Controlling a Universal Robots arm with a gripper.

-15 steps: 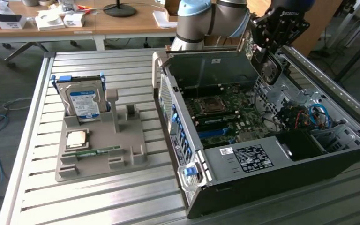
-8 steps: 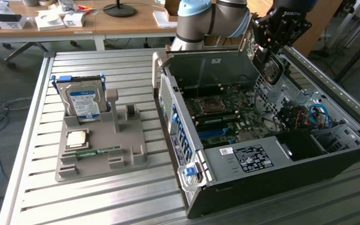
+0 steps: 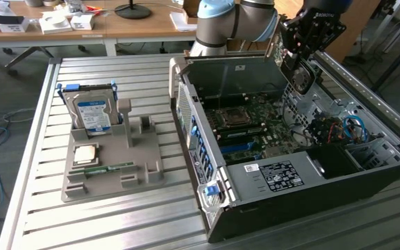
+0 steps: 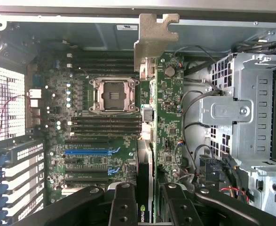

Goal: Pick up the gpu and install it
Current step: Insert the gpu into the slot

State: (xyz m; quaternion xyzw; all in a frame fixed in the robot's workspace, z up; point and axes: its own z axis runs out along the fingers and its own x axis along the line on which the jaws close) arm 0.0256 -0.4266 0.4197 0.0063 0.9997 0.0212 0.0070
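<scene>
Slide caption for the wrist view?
The gripper holds the gpu edge-on above the motherboard inside the open computer case.

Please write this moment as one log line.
hand: shut on gpu | gpu: held over open case | install: not yet done

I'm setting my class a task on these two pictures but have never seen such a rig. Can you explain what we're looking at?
It is a robot arm with a pincer. One picture comes from a camera off the arm, the other from a camera on its wrist, looking down into an open computer case. The pincer is shut on the gpu, a circuit card, held above the motherboard. On the metal table a grey tray holds a hard drive and a memory stick.
</scene>
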